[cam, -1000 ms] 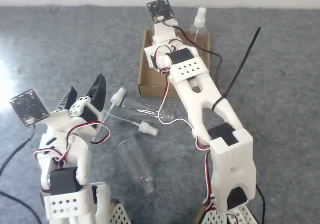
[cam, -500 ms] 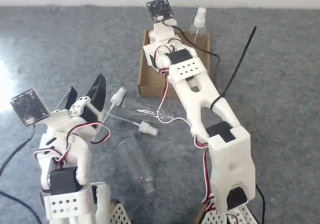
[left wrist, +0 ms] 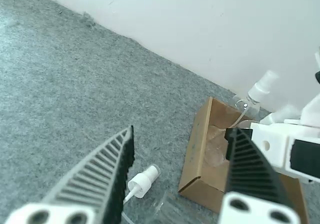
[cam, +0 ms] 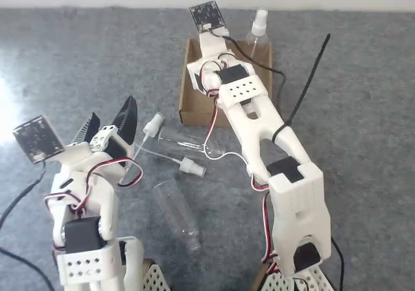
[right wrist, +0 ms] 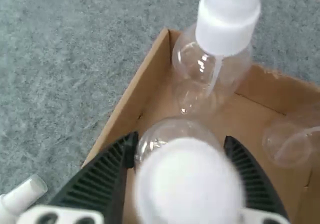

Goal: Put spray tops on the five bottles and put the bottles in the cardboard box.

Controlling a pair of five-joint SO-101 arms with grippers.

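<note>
Three at the cardboard box (cam: 194,117), two lying on the table (cam: 363,77).
Right gripper (right wrist: 180,139) is partly open around a capped bottle (right wrist: 187,194) just above the box, beside two standing bottles (right wrist: 212,79) inside; lowering it crooked could knock them over. Left gripper (left wrist: 181,130) hovers, jaws apart, near two bare bottles (cam: 185,137) and two loose spray tops (cam: 154,124).
</note>
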